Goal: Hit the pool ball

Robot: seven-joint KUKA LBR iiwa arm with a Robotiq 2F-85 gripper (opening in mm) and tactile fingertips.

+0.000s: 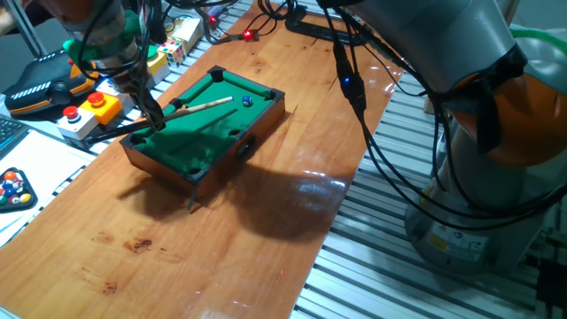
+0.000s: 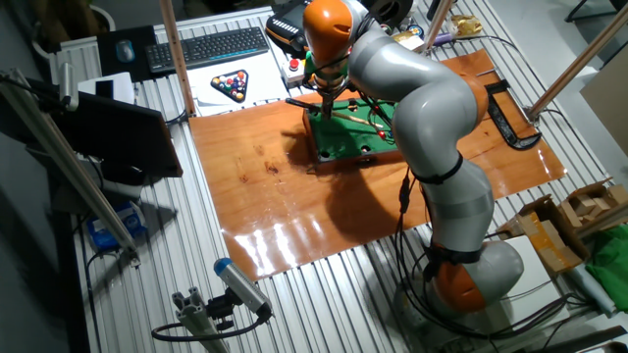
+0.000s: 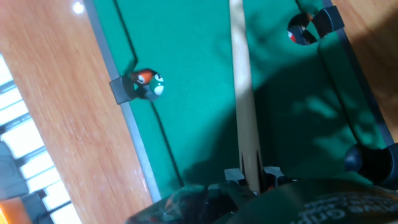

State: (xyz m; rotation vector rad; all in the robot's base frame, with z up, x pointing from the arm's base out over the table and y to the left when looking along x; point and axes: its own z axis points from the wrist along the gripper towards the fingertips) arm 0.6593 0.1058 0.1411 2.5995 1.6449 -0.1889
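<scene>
A miniature pool table [image 1: 190,146] with green felt and a wooden frame stands on the wooden board. The pool ball [image 1: 247,101], tiny and blue, lies on the felt near the far end. My gripper [image 1: 156,120] hangs over the table's near-left end, shut on a thin wooden cue [image 1: 199,107]. The cue points along the felt, and its tip stops a short gap before the ball. In the hand view the cue [image 3: 244,106] runs straight up from between my fingers [image 3: 233,176], and the ball is out of frame. The other fixed view shows my gripper [image 2: 328,104] above the table [image 2: 339,152].
A black triangle of coloured balls [image 1: 14,189] lies on paper at the left. A box with red buttons [image 1: 84,113] sits just behind the pool table. Cables [image 1: 354,97] hang over the board on the right. Two side pockets [image 3: 144,85] flank the cue.
</scene>
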